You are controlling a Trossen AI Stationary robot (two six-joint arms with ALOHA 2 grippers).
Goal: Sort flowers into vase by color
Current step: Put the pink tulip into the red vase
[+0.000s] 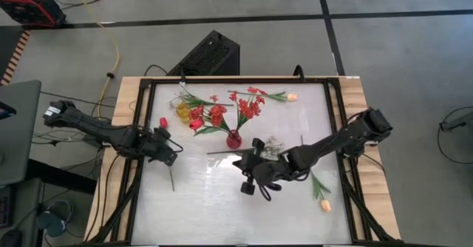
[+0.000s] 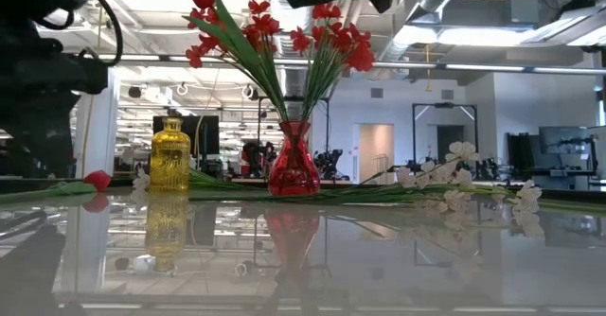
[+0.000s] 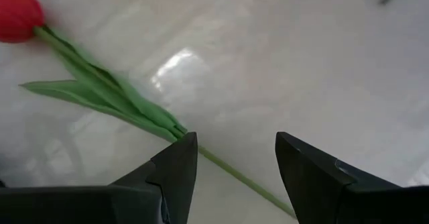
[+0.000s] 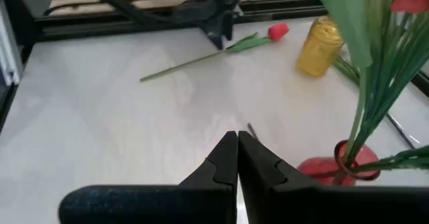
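Note:
A red tulip [image 1: 163,122] lies flat on the table, its green stem [image 3: 228,172] running toward the near edge. My left gripper [image 3: 234,143] hovers open over that stem, one finger on each side, near the leaves [image 3: 100,93]. My right gripper [image 4: 238,135] is shut and empty above the table's middle [image 1: 244,166], near the red vase [image 1: 233,138]. That vase stands upright and holds bushy red clusters [image 2: 284,32]. The yellow vase [image 1: 182,110] stands at the far left. A white spray [image 1: 273,147] lies beside the right arm. Peach tulips lie near the near right [image 1: 325,205] and far [image 1: 292,97] edges.
Green stems and leaves lie behind the two vases [image 2: 227,179] toward the far edge. A black frame [image 1: 140,129] rims the white table top. The near half of the table holds only the tulip stem and one peach tulip.

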